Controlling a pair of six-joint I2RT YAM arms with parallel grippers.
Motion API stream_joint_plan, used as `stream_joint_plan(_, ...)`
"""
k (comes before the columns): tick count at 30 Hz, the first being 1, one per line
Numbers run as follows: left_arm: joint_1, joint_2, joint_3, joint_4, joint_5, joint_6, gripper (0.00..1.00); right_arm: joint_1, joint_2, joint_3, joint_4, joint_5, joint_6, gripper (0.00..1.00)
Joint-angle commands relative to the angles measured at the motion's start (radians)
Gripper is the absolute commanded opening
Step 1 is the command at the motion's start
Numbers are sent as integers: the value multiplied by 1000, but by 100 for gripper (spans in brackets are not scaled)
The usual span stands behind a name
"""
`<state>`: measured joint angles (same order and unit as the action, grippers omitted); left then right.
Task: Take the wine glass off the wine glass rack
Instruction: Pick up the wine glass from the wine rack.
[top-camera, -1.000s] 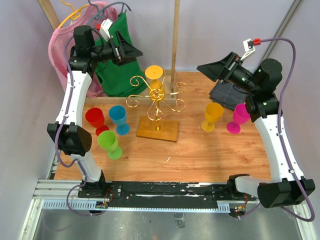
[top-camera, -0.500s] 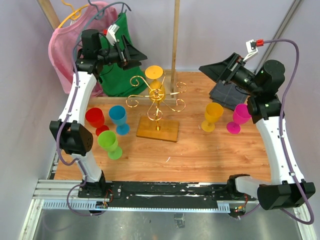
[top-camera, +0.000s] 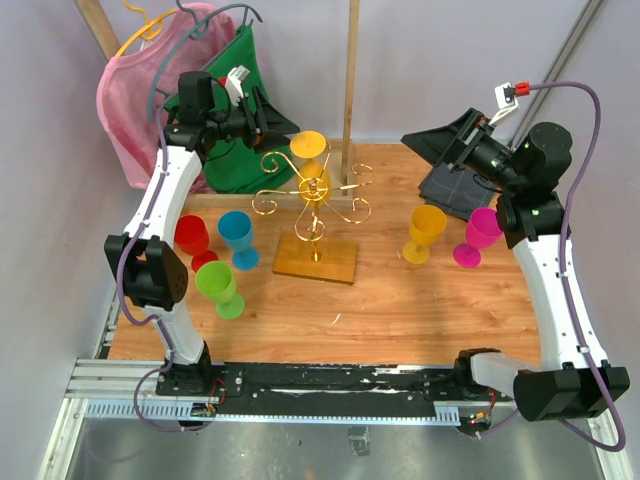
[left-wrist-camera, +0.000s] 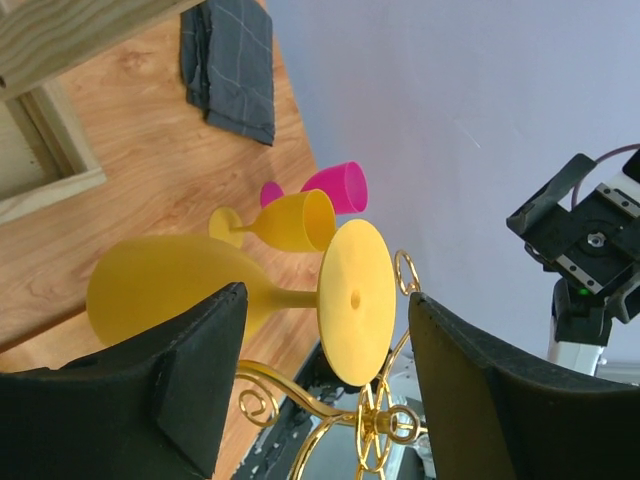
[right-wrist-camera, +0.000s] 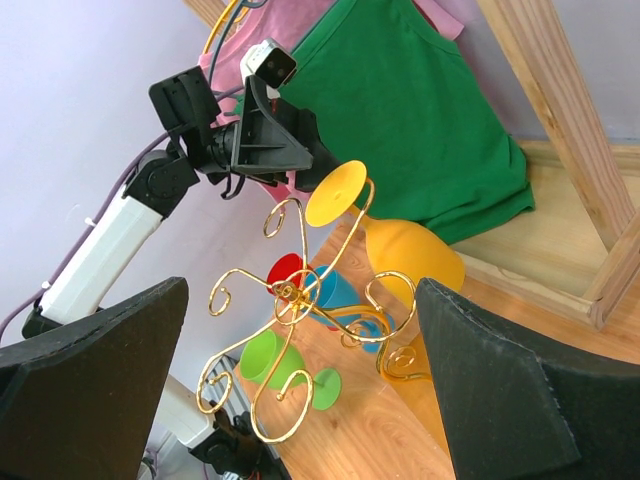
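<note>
The gold wire wine glass rack (top-camera: 312, 198) stands on its light-wood base (top-camera: 316, 259) mid-table. A yellow wine glass (top-camera: 309, 148) hangs upside down on its far arm; its round foot faces up. It also shows in the left wrist view (left-wrist-camera: 300, 295) and the right wrist view (right-wrist-camera: 400, 245). My left gripper (top-camera: 280, 122) is open, just left of the glass's foot; in the left wrist view (left-wrist-camera: 325, 385) the foot and stem lie between its fingers, untouched. My right gripper (top-camera: 425, 140) is open and empty, raised at the right, facing the rack (right-wrist-camera: 300, 320).
Red (top-camera: 190, 236), blue (top-camera: 237, 235) and green (top-camera: 218, 287) glasses stand left of the rack. A yellow (top-camera: 425, 231) and a magenta glass (top-camera: 478, 234) stand right. A dark cloth (top-camera: 452, 186) lies back right. A wooden frame post (top-camera: 351, 75) and hung green (top-camera: 232, 158) and pink clothes (top-camera: 125, 110) are behind.
My left gripper has moved slightly down and right, towards the hanging yellow glass's foot. The right gripper has barely moved.
</note>
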<state>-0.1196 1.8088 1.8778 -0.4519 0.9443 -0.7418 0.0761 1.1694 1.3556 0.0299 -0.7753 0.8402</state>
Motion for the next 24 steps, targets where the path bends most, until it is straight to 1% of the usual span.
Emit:
stream_joint_plan(1,-12,3,9,6,39,-27,67,-21,-25,-11,14,-20,-12,99)
stream_joint_plan(5,-12,3,6,-7,47,-22,57,-24,-25,-14,14,-19,-12,98)
stream_joint_plan(13,-12,-3,-3,-26,61,-11,50,-27,-27,-20,17,-22,-10,98)
stream_joint_plan(17,-12,-6,-7,-43,70,-6,49,-27,-28,-25,22,-22,-9,98)
stream_joint_plan(24,-12,-12,-22,-46,91,-13,38,-27,-33,-32,26,-24,-6,98)
